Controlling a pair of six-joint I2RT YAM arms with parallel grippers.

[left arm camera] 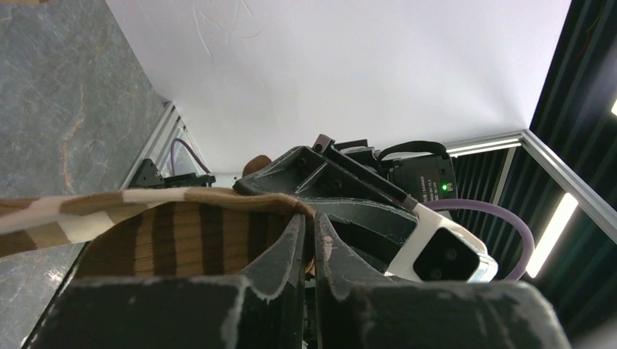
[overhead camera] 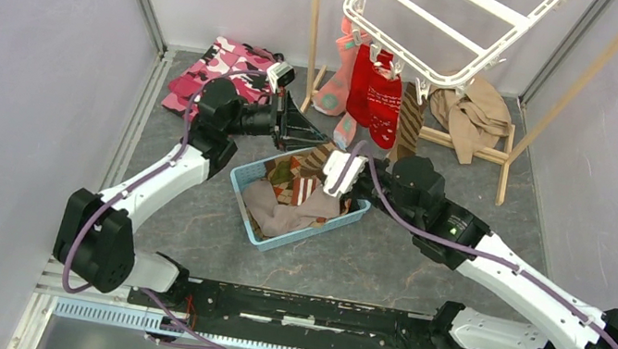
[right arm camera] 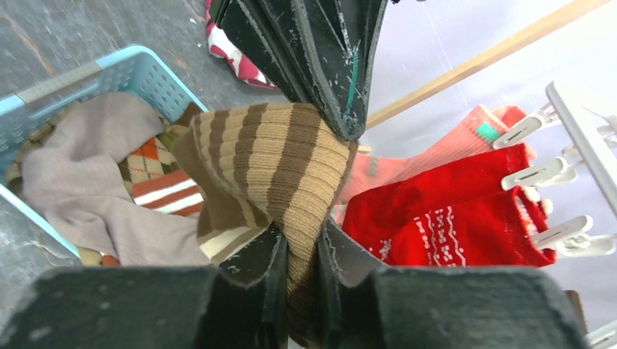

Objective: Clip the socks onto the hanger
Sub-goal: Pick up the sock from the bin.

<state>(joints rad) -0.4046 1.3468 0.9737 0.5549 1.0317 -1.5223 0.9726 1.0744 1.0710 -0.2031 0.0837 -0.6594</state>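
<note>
Holding one brown striped sock (right arm camera: 269, 160) between both grippers, just above the blue basket (overhead camera: 240, 184) of loose laundry. Pinching one end in the left gripper (left arm camera: 309, 227), jaws pressed together on the fabric. Clamping the other end in the right gripper (right arm camera: 298, 251), fingers squeezing the cloth from either side. Meeting nearly tip to tip, left from the left, right from the right, with the sock bunching in a short fold between them rather than lying stretched out.

Hanging beyond and above both grippers, toward the far right: the white hanger (overhead camera: 400, 47), carrying a pink sock (overhead camera: 336, 80), a red pair (overhead camera: 378, 97) and another brown one (overhead camera: 407, 120) along its near rim. Sitting nearer that rim, by the look of it, the right gripper. Probably calling for raising the sock up and away toward a free clip there, keeping one edge offered upward. Not managing to pick out a free clip for certain from these views.
</note>
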